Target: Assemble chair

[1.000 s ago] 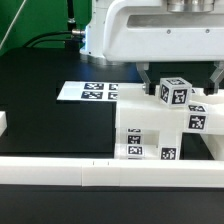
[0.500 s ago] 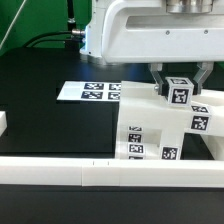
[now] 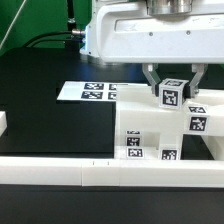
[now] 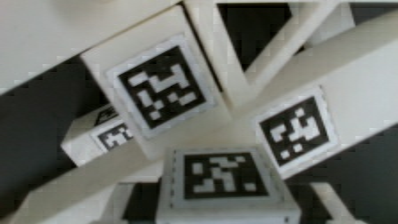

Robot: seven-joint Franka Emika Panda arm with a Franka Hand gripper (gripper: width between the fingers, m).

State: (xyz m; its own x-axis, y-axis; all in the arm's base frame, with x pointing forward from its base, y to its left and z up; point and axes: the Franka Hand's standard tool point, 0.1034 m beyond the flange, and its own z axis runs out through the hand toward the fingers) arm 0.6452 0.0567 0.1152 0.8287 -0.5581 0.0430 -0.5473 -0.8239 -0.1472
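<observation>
The chair (image 3: 150,128) is stood on the black table (image 3: 50,115) at the exterior view's right, near the marker board (image 3: 88,92); its topmost small cube (image 3: 172,97) is pinched between the gripper (image 3: 173,88) fingers.

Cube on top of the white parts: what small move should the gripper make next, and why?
Probably turn in place a little. The gripper has its fingers against both sides of the cube, which rests on the frame; turning it should screw it on.
</observation>
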